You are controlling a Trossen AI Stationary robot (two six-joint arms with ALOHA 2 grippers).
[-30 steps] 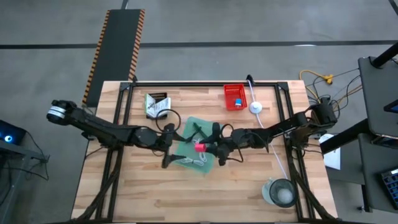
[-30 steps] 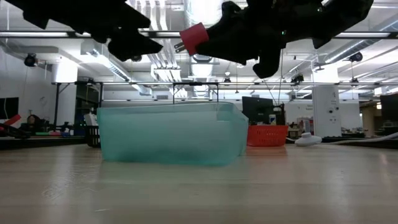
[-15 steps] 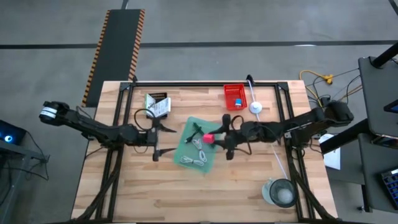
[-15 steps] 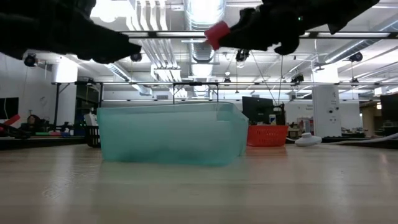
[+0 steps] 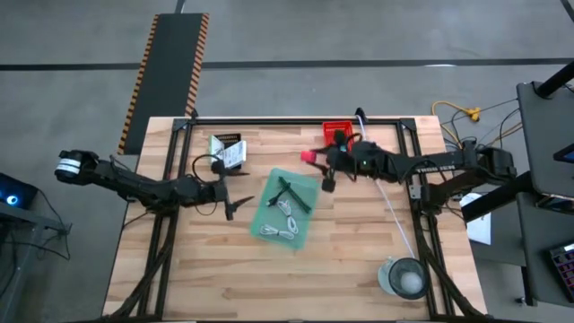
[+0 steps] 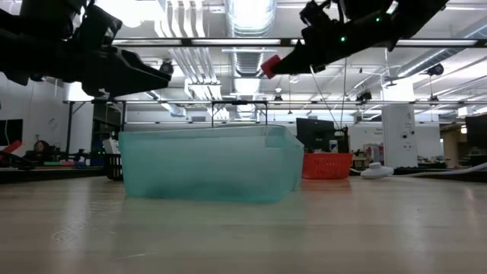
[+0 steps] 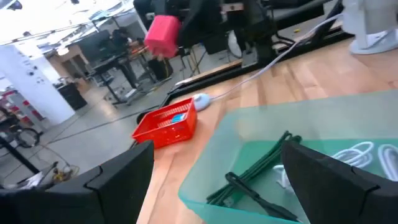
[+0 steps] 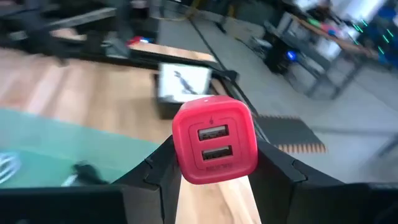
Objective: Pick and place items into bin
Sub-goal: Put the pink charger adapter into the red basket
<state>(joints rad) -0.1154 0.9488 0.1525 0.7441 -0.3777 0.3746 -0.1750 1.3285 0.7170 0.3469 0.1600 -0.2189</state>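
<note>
Right gripper has swung away from over the bin toward the red basket, clamped on the pink USB charger, ports facing its wrist camera. It hangs high beside the bin's far corner, so the charger isn't binned. Left gripper has backed off to the bin's left side above the counter, fingers spread and empty, probably clearing room. Cables and a bundled black cable lie in the bin; a packet sits outside.

table: wood | on it: green bin; red basket; packets; clear cup
</note>
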